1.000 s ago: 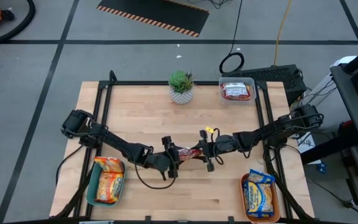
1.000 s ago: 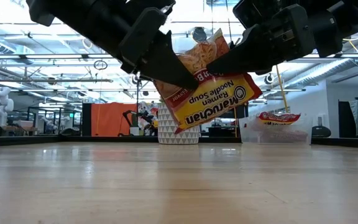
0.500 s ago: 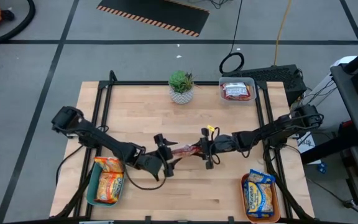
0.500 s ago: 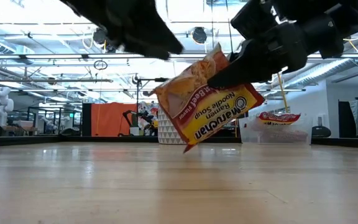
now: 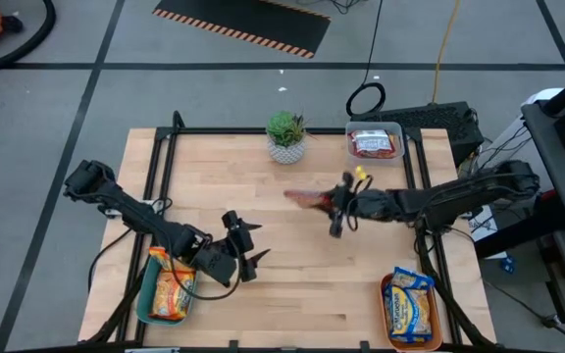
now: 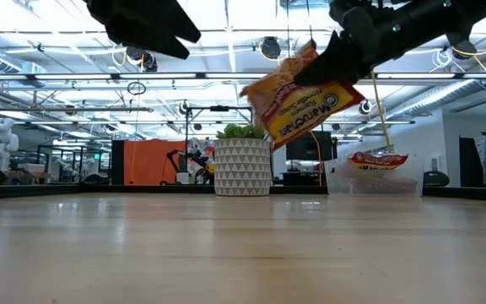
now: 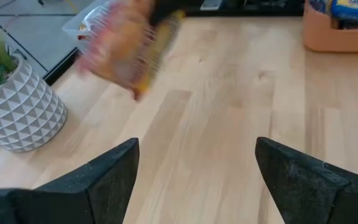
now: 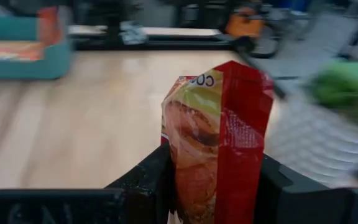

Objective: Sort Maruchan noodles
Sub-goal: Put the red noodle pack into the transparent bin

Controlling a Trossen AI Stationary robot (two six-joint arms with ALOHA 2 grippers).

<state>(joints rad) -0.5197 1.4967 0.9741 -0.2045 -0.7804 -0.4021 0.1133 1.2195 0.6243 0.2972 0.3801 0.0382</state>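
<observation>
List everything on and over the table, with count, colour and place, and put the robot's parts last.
Held noodle packet: one, orange-yellow and red, in the air over the table's middle, toward the far side.
Teal tray: one, near left corner, holding orange packets; their number cannot be told.
Orange tray: one, near right corner, holding yellow-and-blue packets; their number cannot be told.
Clear tub: one, far right edge, with a red-and-white packet inside.
Potted plant: one, green in a white patterned pot, far edge, middle.
Table: one, light wood.
Left gripper: open, empty, beside the teal tray.
Right gripper: shut on the held noodle packet, right of centre.
</observation>
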